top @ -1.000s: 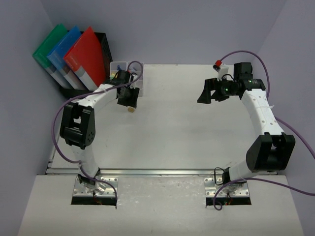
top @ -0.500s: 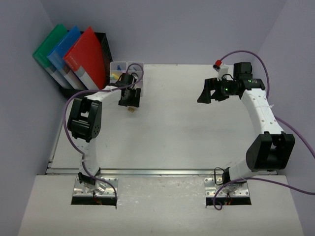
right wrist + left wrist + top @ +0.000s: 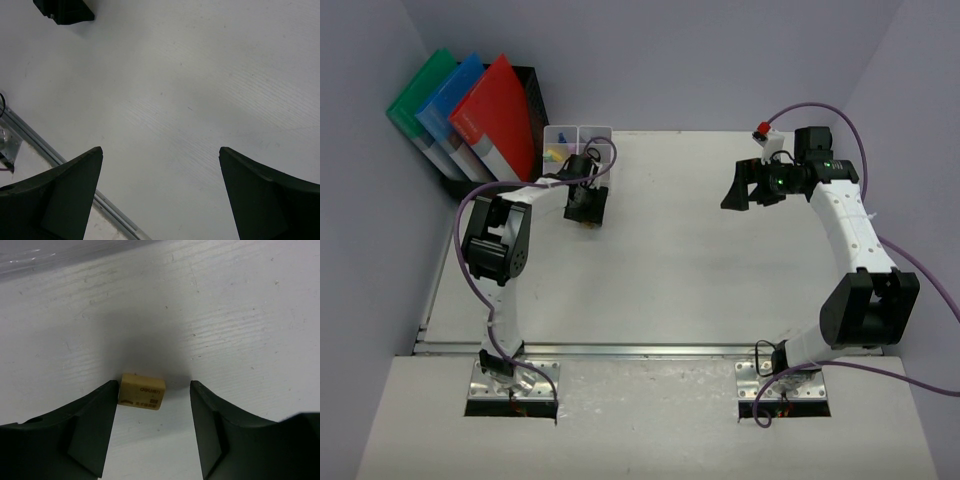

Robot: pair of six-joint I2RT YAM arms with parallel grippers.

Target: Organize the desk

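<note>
The desk [image 3: 680,260] is a wide white tabletop with a silver rail [image 3: 640,350] along its near edge. A small tan eraser [image 3: 143,391] with printed lettering lies flat on it at the back left. My left gripper [image 3: 154,389] stands open, tilted, over the eraser, which sits between the fingers, close against the left finger [image 3: 95,420] and well apart from the right one. From the top view the left gripper [image 3: 586,205] hides the eraser. My right gripper [image 3: 740,188] hangs wide open above the back right, nothing between its fingers [image 3: 75,190].
A black file rack [image 3: 525,100] holding green, blue and red folders stands in the back left corner. A small white compartment tray [image 3: 590,133] with small items sits just behind the left gripper. Purple walls close in on three sides.
My left gripper has come down over the eraser, which showed beside it in the top view before. Its arm has swung along. The right arm is still.
</note>
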